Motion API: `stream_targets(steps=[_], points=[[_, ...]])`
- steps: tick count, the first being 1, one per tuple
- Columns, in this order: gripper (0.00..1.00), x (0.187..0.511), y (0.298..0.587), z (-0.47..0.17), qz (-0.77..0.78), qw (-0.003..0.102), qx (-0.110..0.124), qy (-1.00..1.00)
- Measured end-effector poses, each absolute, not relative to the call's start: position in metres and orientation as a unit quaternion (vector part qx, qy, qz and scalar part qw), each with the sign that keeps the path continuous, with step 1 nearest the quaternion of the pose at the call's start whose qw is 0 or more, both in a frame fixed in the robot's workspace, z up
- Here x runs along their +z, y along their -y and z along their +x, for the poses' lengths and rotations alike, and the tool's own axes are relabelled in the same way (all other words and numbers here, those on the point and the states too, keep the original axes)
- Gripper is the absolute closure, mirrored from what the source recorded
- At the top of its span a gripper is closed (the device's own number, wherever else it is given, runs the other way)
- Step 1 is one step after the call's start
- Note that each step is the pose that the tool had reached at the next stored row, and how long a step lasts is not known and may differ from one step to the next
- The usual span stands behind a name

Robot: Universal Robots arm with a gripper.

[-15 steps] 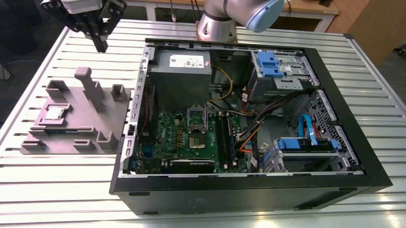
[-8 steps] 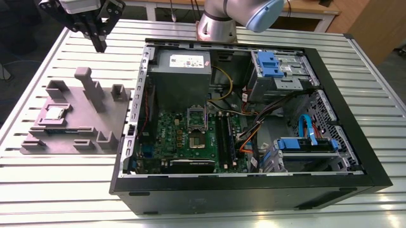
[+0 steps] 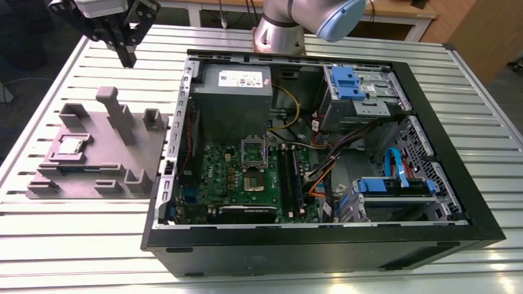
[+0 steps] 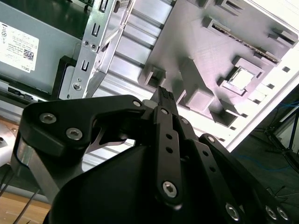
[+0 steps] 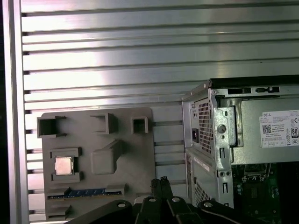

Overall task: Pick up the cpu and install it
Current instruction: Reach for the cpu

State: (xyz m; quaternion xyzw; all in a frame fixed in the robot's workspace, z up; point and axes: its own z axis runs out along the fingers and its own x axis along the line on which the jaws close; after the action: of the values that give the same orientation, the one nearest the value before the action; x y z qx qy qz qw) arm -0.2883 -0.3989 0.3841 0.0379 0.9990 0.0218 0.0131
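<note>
cpu sits in square pocket of grey holder on tabletop; gripper well apart, jaws pressed together, gripping nothing; open computer case beside holder.

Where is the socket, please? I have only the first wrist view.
Observer: In the exterior view, the socket sits mid-motherboard inside the open case. Its centre looks dark, with no chip in it.
Operator: Thank you. How high is the gripper, relative to the tray?
Observer: The gripper hangs well above the table, beyond the tray's far end. Its tips are higher than the tallest post.
</note>
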Motion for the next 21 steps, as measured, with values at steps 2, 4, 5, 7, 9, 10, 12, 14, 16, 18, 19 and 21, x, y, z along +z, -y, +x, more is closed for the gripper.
stream_targets(steps=[2, 4, 5, 7, 9, 10, 12, 14, 16, 18, 19, 21], points=[[0.89, 0.384, 0.3989, -0.2887, 0.038, 0.013, 0.022, -0.999], [0.89, 0.384, 0.3989, -0.2891, 0.038, 0.013, 0.022, -0.999], [0.89, 0.384, 0.3989, -0.2893, 0.038, 0.013, 0.022, -0.999], [0.89, 0.384, 0.3989, -0.2898, 0.038, 0.013, 0.022, -0.999], [0.89, 0.384, 0.399, -0.2903, 0.038, 0.013, 0.022, -0.999], [0.89, 0.384, 0.3989, -0.2905, 0.038, 0.013, 0.022, -0.999], [0.89, 0.384, 0.3989, -0.291, 0.038, 0.013, 0.022, -0.999], [0.89, 0.3839, 0.3989, -0.2914, 0.038, 0.013, 0.022, -0.999], [0.89, 0.3839, 0.3989, -0.2919, 0.038, 0.013, 0.022, -0.999], [0.89, 0.3839, 0.3989, -0.2924, 0.038, 0.013, 0.022, -0.999], [0.89, 0.3839, 0.3989, -0.2926, 0.038, 0.013, 0.022, -0.999], [0.89, 0.3839, 0.399, -0.293, 0.038, 0.013, 0.022, -0.999]])
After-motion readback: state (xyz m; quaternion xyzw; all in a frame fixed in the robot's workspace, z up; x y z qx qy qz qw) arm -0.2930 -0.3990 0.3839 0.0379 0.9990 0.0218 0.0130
